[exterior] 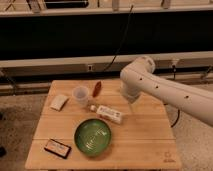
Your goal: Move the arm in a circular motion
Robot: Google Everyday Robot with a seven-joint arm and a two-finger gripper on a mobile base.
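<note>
One table (145,137): wooden slats, seen from above at a slant, holds all the small items.
White pad (59,102): back-left part of table, lying flat, just left of cup.
Black box (57,148): front-left corner, flat, lying at a slant to the table edge, well apart from pad.
Cup (81,95): clear or whitish, upright, back-middle.
Brown item (97,88): small, reddish brown, just right of cup near back edge; cannot tell what it is.
Bowl (93,136): green, round, front-middle, right of box, apart from it.
Carton (109,113): white, lying on its side, slanted, between cup and bowl, just behind bowl rim.
Cable (122,40): black, runs down the dark wall behind table toward arm.
Arm (165,90): white, thick, comes in from right edge, rises to a rounded joint over table's back-right, then bends downward.
Gripper (131,97): at arm's low end, over table right of carton, not touching any item; whether it is spread or pressed together cannot be told.
</note>
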